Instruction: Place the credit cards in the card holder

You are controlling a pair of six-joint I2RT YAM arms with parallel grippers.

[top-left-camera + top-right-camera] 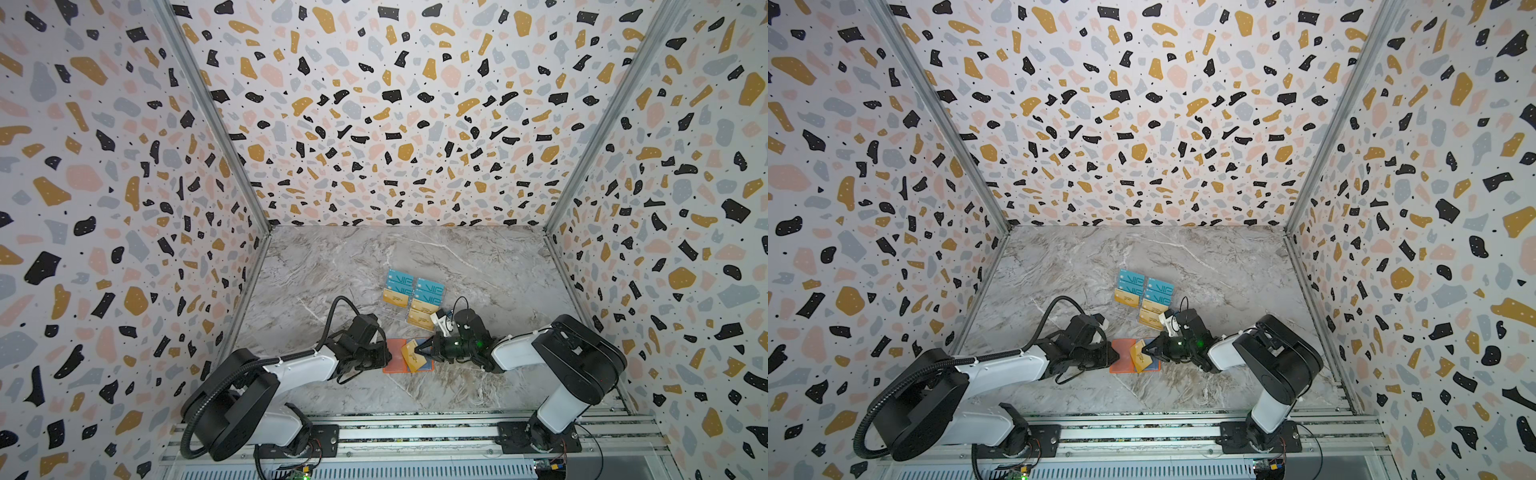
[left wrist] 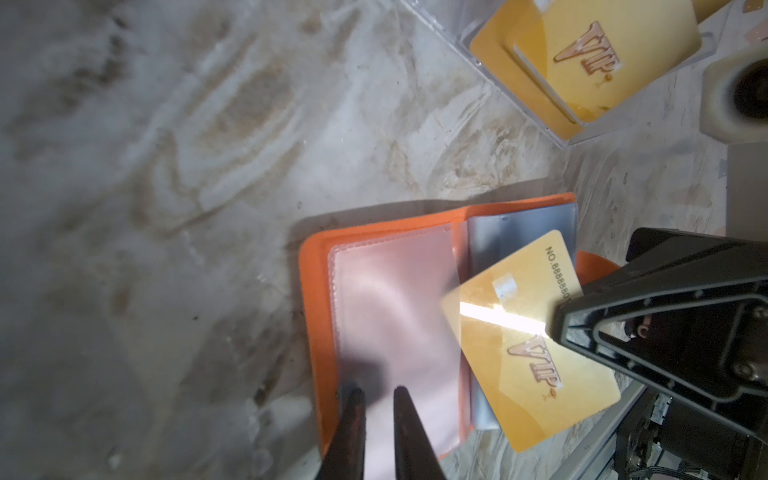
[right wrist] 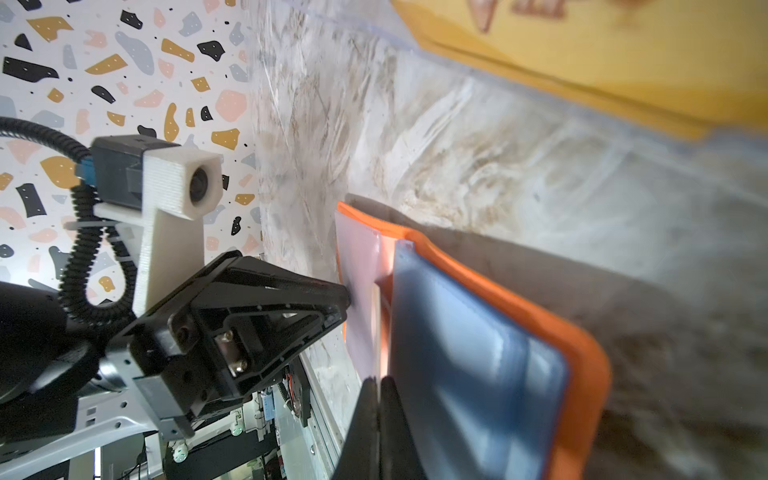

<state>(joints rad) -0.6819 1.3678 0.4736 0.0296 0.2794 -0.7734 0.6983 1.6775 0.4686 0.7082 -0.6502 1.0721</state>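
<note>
I see my right fingers (image 2: 582,328) clamped shut on a gold card (image 1: 412,355), askew in a top view, long axis eleven to five, over the open orange card holder (image 1: 394,357) on the bench (image 1: 332,270), whose nine o'clock page my slightly parted left fingers (image 2: 353,428) pin.

Four teal cards (image 1: 399,277) and three gold cards (image 1: 395,297) stand beyond my right claw (image 1: 418,351); one more gold card (image 1: 409,360) is pinched in it (eight altogether), over one orange card holder (image 1: 395,354).
</note>
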